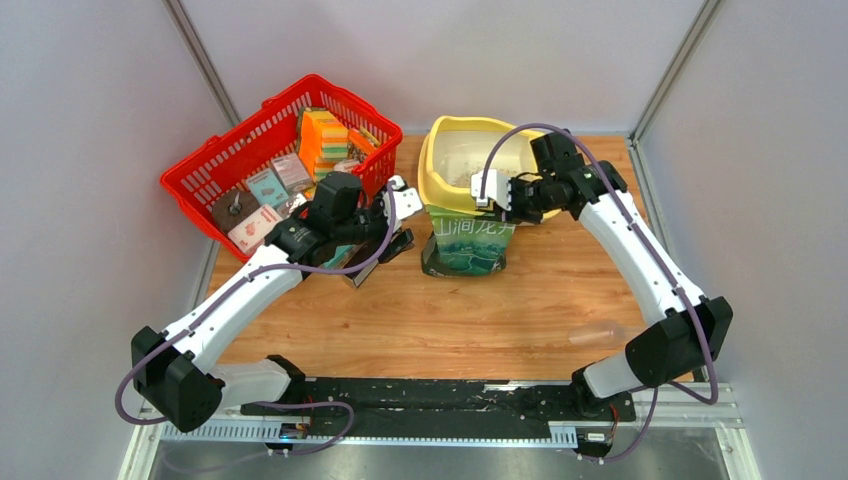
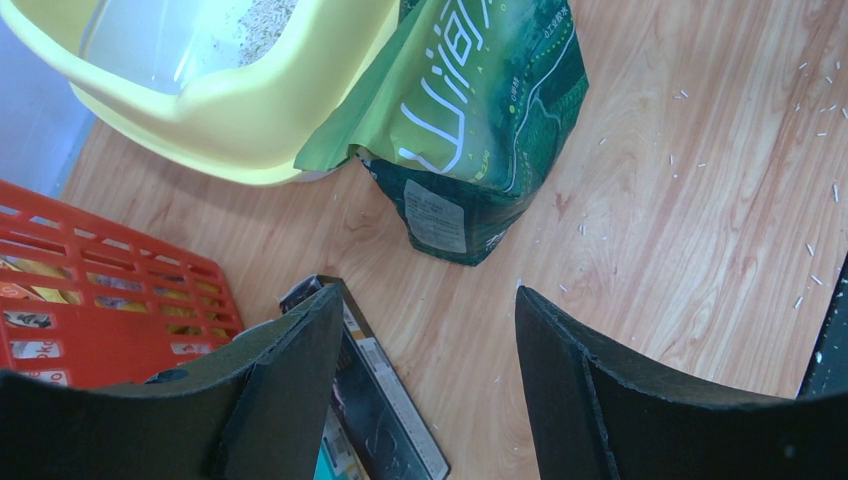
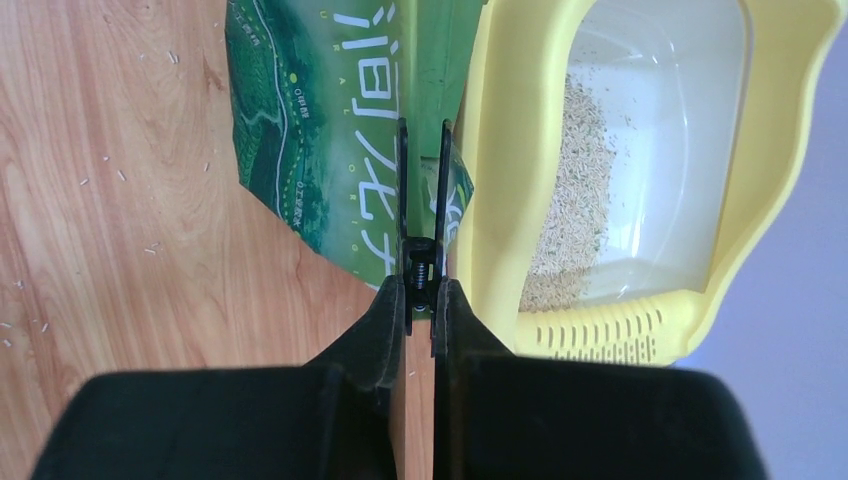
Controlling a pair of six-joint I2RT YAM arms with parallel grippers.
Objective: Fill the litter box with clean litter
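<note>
So the right gripper (image 3: 423,135) is pinched tight on a black clip at the top edge of the green litter bag (image 3: 300,130), which leans against the litter box (image 3: 492,200) at the far side of the table (image 1: 500,320). The left gripper (image 2: 430,300) hangs wide open, holding nothing. There's just a thin strip of clean litter (image 3: 580,200) in the white basin.

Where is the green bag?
In the top view, the green bag stands mid-table against the near rim of the litter box, right of the red basket.
</note>
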